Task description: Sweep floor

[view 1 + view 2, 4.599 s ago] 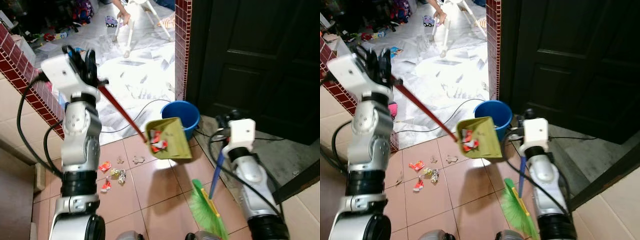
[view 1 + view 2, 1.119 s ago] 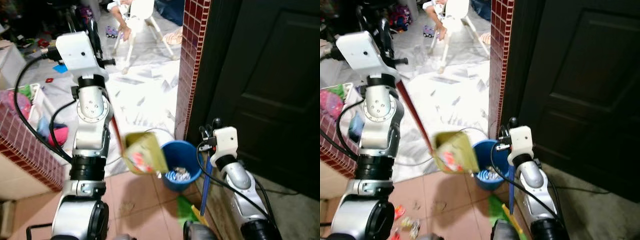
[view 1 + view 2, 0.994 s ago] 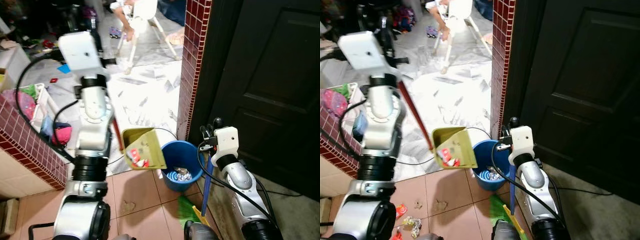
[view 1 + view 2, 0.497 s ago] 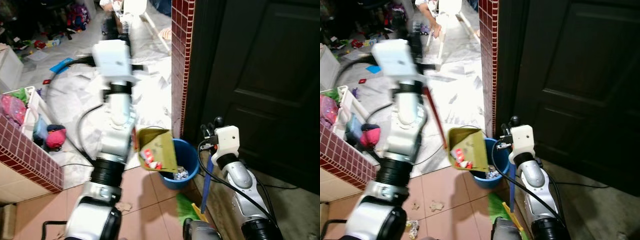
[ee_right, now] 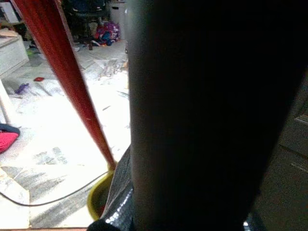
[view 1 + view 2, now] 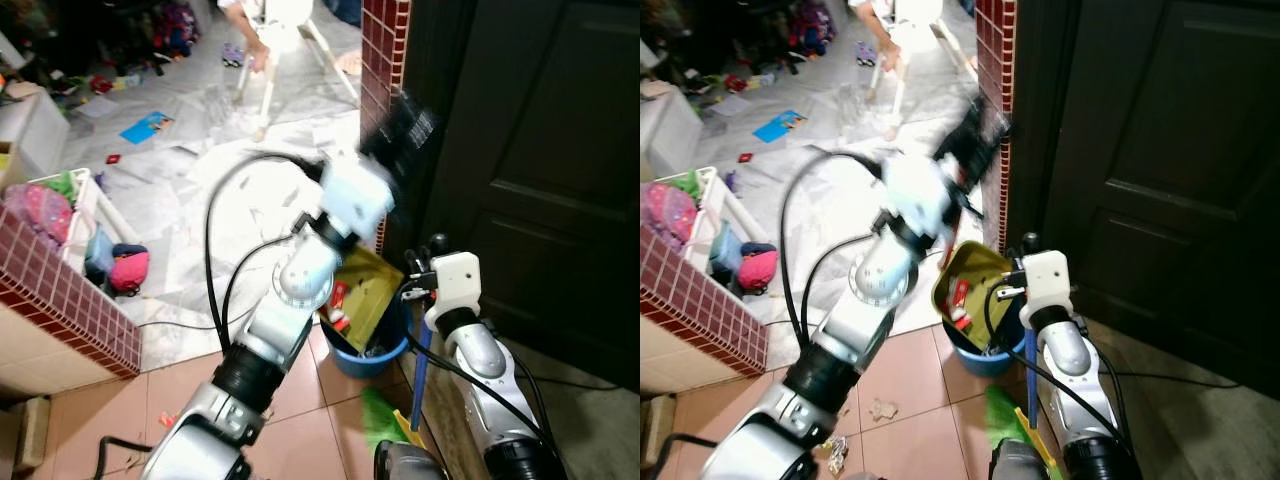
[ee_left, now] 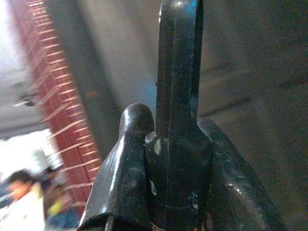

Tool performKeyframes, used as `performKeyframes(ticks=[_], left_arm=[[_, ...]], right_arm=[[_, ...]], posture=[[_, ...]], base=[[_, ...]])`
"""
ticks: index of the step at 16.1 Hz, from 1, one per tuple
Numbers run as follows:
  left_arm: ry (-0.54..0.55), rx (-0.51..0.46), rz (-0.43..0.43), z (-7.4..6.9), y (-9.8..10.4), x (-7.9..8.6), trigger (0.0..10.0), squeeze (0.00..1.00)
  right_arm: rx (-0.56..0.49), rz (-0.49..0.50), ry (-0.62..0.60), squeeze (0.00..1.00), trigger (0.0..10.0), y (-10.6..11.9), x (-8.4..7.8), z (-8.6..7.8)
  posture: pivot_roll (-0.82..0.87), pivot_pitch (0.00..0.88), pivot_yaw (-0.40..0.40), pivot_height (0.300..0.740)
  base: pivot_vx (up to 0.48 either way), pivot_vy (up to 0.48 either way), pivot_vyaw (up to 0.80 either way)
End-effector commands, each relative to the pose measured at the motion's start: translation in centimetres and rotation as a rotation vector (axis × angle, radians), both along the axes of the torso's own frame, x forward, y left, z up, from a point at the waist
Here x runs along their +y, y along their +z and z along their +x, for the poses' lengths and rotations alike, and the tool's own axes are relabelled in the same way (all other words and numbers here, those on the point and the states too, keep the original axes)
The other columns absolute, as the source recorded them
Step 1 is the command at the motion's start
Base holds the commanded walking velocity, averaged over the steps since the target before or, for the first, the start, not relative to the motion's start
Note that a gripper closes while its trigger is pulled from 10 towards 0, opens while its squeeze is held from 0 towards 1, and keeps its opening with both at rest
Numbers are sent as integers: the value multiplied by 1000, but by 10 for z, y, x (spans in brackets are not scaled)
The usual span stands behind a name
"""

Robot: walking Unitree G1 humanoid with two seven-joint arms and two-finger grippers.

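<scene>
Left tool (image 7: pixel 168 192) clamped on the dustpan handle, raised near the brick pillar (image 6: pixel 385 40). Dustpan (image 6: pixel 970 285) tipped steeply over the blue bucket (image 6: pixel 360 355), red and white scraps (image 6: pixel 958 300) sliding toward its low edge. Right tool (image 6: pixel 1030 262) wrapped round the blue broom (image 6: pixel 420 365) handle, green bristles (image 6: pixel 1008 412) resting on the tiled floor (image 6: pixel 910 400) beside the bucket. More litter (image 6: pixel 880 410) lying on the tiles to the left.

Probably light, stiff plastic, that pan; long handle means leverage and wobble, so best gripped firmly, high on the shaft. Scraps light and prone to scatter past the rim if tipped fast.
</scene>
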State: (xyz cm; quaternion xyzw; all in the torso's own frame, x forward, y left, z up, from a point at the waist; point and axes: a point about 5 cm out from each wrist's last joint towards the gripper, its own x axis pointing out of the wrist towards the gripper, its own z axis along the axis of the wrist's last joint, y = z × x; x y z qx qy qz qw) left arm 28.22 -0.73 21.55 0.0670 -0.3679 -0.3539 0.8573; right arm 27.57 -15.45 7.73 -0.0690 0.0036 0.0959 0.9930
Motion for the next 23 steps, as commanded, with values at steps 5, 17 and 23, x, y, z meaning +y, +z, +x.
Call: performKeyframes(ticks=[5,17,23], left_arm=[[-233,-137,354,-22,-26,-14,10000,0],[61,-89,163,17,18,39,10000,0],[383,-105,-342,33,102,119,10000,0]], right_arm=[[-71,-11,31,0,10000,13,7,5],[-65,-37,40,0,10000,8,3,2],[-58,-46,58,0,10000,7,4,6]], posture=[[-129,0,96,740],[-129,0,86,740],[-106,0,57,740]], base=[[0,0,0],[0,0,0],[0,0,0]])
